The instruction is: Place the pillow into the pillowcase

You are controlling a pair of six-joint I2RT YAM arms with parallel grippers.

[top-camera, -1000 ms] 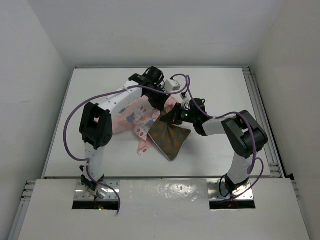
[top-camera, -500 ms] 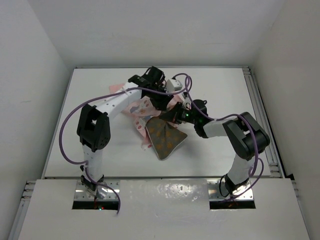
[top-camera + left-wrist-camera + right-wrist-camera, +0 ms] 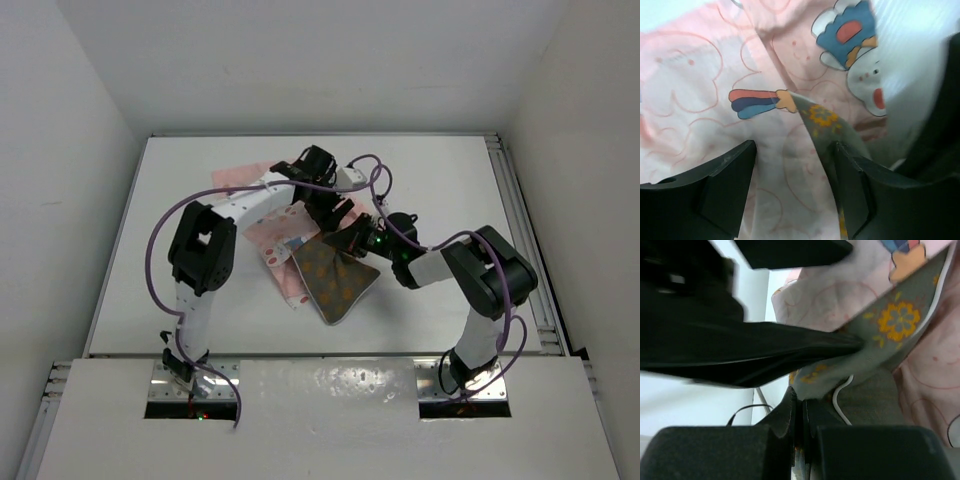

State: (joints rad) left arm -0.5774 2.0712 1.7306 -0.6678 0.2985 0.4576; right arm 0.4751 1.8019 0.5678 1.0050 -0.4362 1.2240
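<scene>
The pillow (image 3: 335, 282), brown-grey with orange dots and light piping, lies tilted at the table's middle. Its far corner is tucked under the pink pillowcase (image 3: 272, 236), which spreads to the back left. My right gripper (image 3: 360, 238) is shut on the pillow's far corner; in the right wrist view the pillow (image 3: 895, 320) runs out from the closed gripper (image 3: 799, 400), with the pillowcase (image 3: 840, 290) over it. My left gripper (image 3: 335, 212) is just behind it. Its jaws stand apart (image 3: 795, 150) with the pillowcase (image 3: 715, 85) between them and a pillow corner (image 3: 822, 117) showing.
The white table (image 3: 450, 180) has white walls on three sides. A metal rail (image 3: 522, 240) runs along its right edge. Purple cables loop over both arms. The two grippers are crowded together at the table's middle.
The left gripper moved slightly right and toward the right gripper. The pillowcase dropped lower and spread to the back left. The pillow shifted a little to the right.
</scene>
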